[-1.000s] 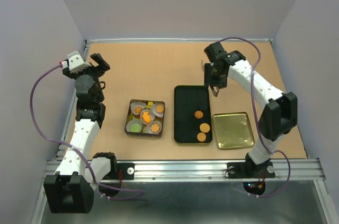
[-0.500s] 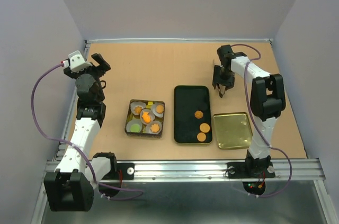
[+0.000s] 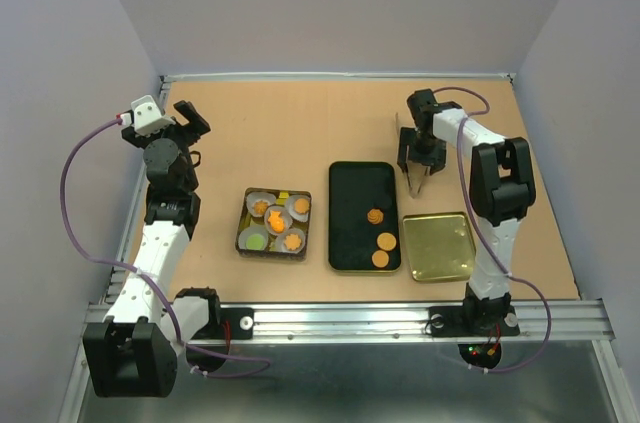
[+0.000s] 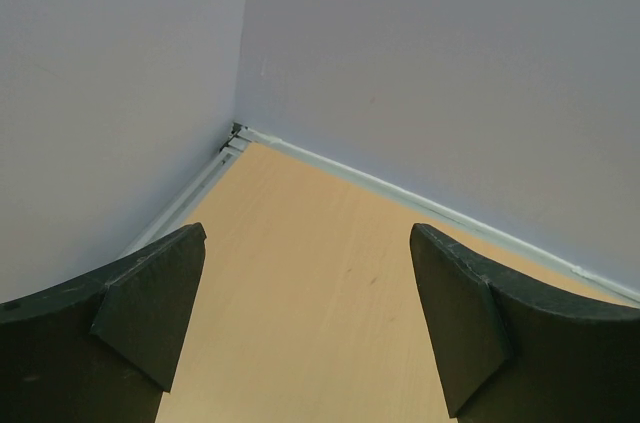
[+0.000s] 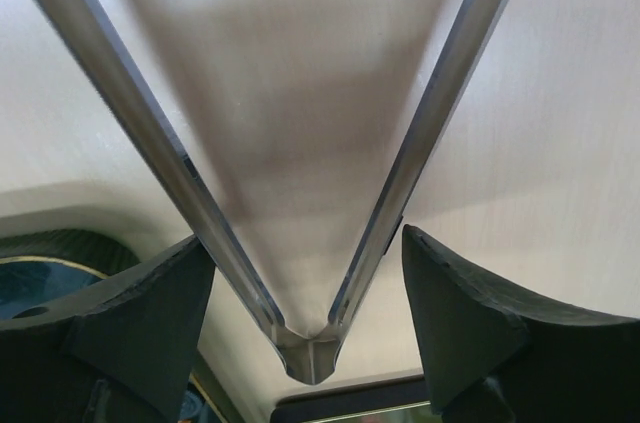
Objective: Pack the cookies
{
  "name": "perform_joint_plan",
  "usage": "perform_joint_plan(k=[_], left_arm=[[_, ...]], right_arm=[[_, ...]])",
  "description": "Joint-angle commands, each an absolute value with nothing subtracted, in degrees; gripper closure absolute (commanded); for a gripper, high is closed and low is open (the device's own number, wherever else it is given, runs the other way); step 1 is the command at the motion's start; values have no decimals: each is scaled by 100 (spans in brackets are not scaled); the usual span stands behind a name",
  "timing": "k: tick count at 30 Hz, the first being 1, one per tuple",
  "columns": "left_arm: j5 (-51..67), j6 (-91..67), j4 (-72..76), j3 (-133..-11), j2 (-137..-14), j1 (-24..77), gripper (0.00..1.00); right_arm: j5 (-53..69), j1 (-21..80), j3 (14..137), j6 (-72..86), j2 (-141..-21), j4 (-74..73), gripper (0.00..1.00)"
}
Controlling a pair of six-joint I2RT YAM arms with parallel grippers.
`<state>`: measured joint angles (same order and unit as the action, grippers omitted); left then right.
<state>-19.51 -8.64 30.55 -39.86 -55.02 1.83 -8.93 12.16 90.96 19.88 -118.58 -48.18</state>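
Observation:
Three orange cookies [image 3: 384, 240] lie in the black tray [image 3: 350, 183]. More cookies [image 3: 274, 214], one of them green [image 3: 257, 240], sit in white paper cups in the small dark box [image 3: 243, 228]. My right gripper [image 3: 416, 159] [image 5: 305, 248] hangs low over the table, just right of the tray's far end. Its jaws stand open around metal tongs [image 3: 414, 183] [image 5: 150, 133], whose arms are spread in a V. A slim gap shows at the right finger [image 5: 450, 313]. My left gripper [image 3: 188, 125] [image 4: 305, 313] is open and empty, facing the back left corner.
A gold tin lid [image 3: 438, 246] lies right of the tray, near the right arm's base. Walls close the table at the back and on both sides. The left arm stands folded at the left edge.
The right gripper moved right, off the tray's far end to the table beside it, and dropped lower. Its jaws widened and the tongs' arms spread. The left arm stayed still.

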Motion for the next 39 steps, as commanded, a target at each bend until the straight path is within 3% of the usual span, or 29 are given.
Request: perform_joint_plan(k=[1, 10, 16, 27, 39], left_arm=[[-1942, -870, 3278, -4104, -5388, 211, 6], [-1872, -932, 3278, -4113, -5379, 220, 6], [-1916, -923, 3252, -4087, -5274, 220, 6], [-1881, -940, 3243, -4087, -5221, 229, 6], [-2030, -888, 3226, -4078, -5177, 229, 6]], right_arm=[[-1213, 1169, 8983, 2030, -11813, -4658, 20], [-1021, 1187, 8887, 2100, -10541, -4904, 20], [-396, 1187, 7552, 2241, -9362, -4957, 22], [351, 2038, 5230, 3357, -7972, -4588, 62], [413, 2540, 4606, 3674, -7673, -4456, 63]])
